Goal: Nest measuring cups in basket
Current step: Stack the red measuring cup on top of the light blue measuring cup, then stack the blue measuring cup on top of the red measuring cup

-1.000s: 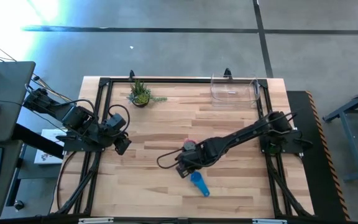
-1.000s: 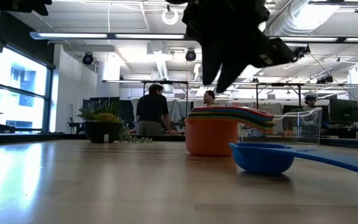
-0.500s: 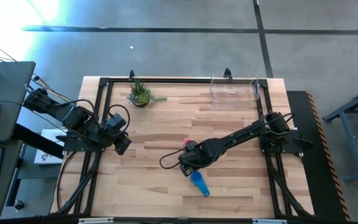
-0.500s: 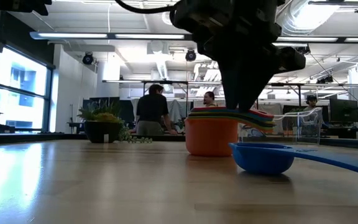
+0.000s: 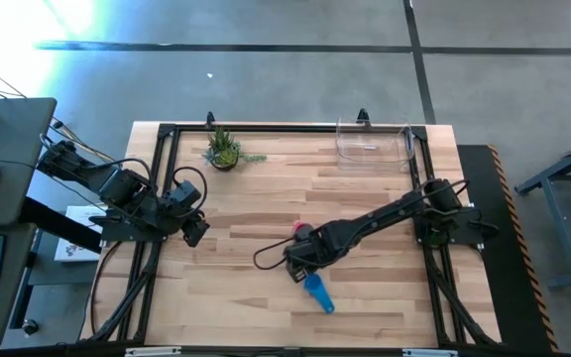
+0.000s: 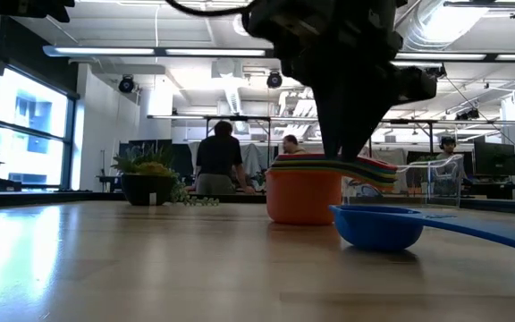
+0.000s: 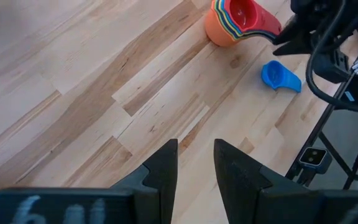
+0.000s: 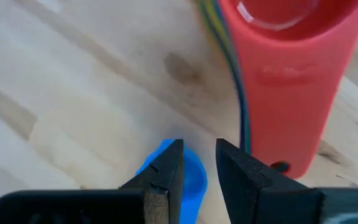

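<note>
Shifted since a second ago: right gripper [image 5: 300, 260] now lower and closer over the stack's handles; cups, basket, left arm unmoved. Hangs at mid-table just above the fanned handles of the nested stack [image 6: 304, 190], fingers [image 8: 166, 171] apart by a narrow gap, holding nothing. Stack stands upright on the table [image 5: 246, 297]: orange outermost, green, yellow and teal rims within, pink-red innermost. Blue cup [image 5: 317, 293] lies apart, just beside the stack toward the front edge, handle pointing away from it. Basket [image 5: 373, 141] sits at the far right corner, well apart from the cups. Plant [image 5: 224, 149] near the far left corner. Left gripper [image 5: 195, 230] waits over the left side, fingers [image 7: 163, 165] slightly parted, holding nothing. People stand in the room beyond.
</note>
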